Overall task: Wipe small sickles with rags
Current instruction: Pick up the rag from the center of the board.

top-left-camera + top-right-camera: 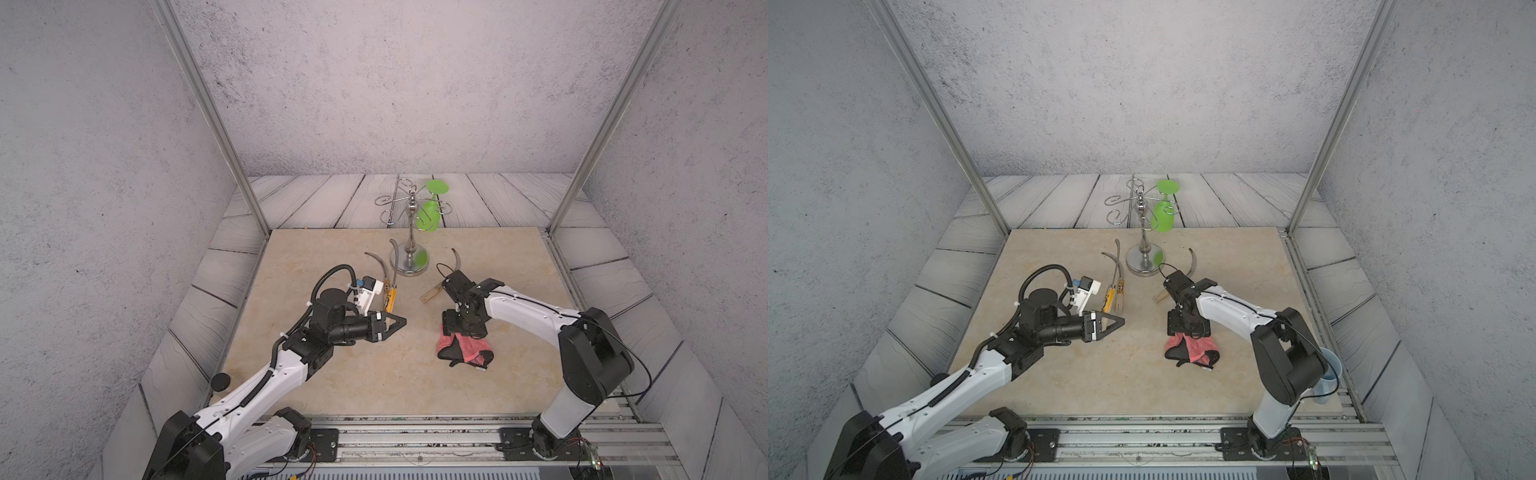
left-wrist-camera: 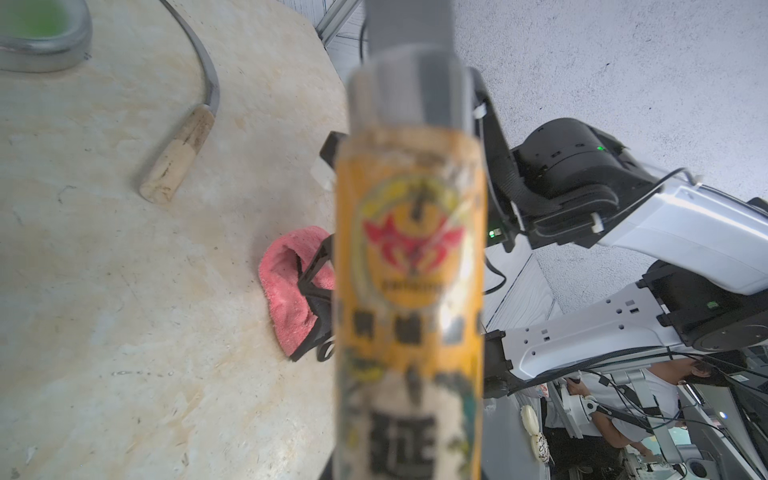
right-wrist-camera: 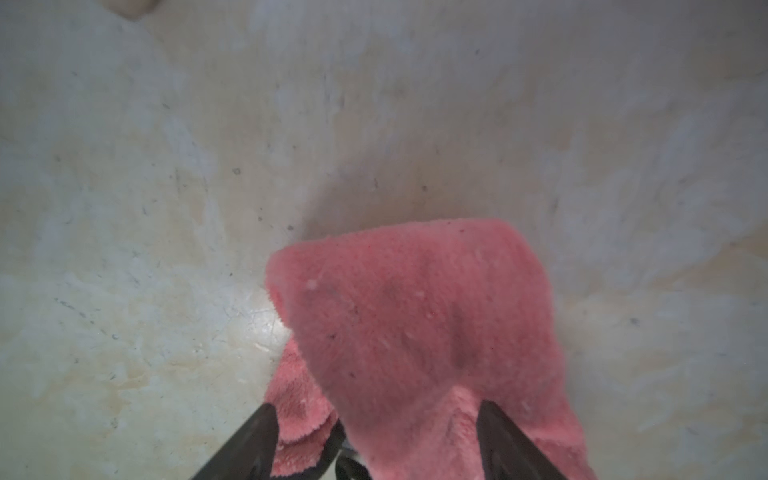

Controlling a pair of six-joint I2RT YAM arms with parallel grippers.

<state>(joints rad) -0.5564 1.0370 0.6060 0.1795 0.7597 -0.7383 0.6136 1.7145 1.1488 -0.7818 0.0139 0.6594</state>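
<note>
In the right wrist view, the dark fingers [image 3: 249, 440] of the right gripper [image 3: 376, 405] and the pink rag [image 3: 415, 316] between them run off the picture's edge. In the left wrist view, the labelled sickle [image 2: 409, 291] sits so close that it is blurred and its print is unreadable. Its end is cut off, and it hides part of the rag beyond. In both top views, the left gripper [image 1: 400, 322] covers part of that sickle's handle between its fingers. The right arm's wrist hides the middle of the plain-handled sickle [image 1: 457, 259] beyond the right fingers.

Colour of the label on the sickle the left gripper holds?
Yellow-orange label with red emblem and black characters; best in left wrist view.
</note>
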